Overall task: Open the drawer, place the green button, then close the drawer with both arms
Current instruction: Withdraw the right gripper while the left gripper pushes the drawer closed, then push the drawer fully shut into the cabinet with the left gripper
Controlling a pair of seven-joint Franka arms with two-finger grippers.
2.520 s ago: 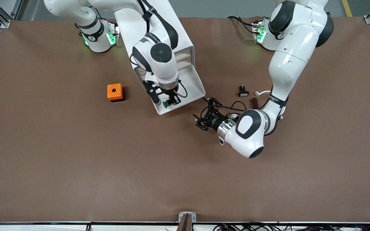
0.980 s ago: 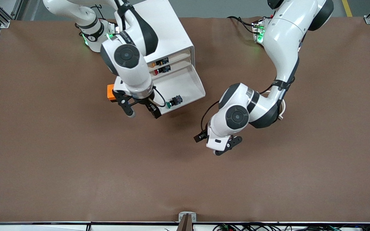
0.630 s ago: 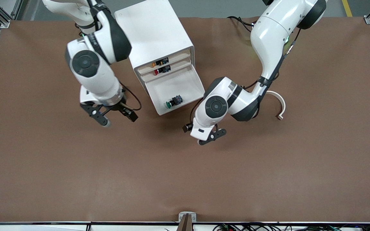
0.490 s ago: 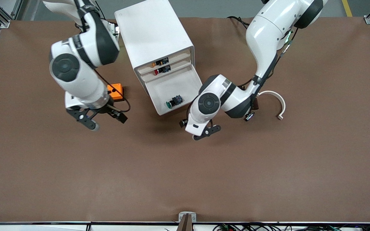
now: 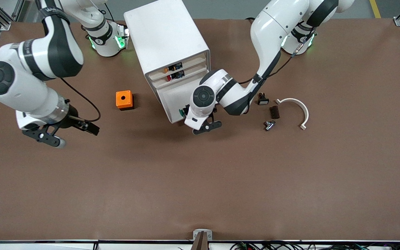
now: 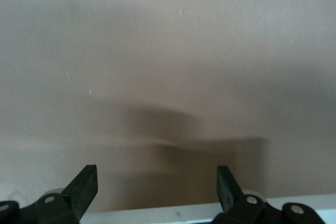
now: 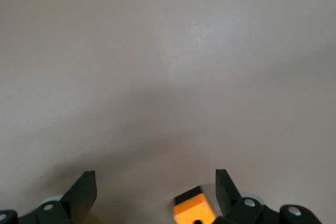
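The white cabinet stands at the back, and its drawer is pulled out. The button lies in the drawer near its front edge; only its green cap shows beside the left wrist. My left gripper is open and empty at the drawer's front edge. In the left wrist view the drawer's white rim lies between the fingers. My right gripper is open and empty over bare table toward the right arm's end; it also shows in the right wrist view.
An orange cube sits beside the cabinet and shows in the right wrist view. A small black part, a brown block, a metal piece and a white curved piece lie toward the left arm's end.
My right gripper left the button in the drawer and swung away toward its end of the table. My left gripper moved from open table to the drawer's front edge.
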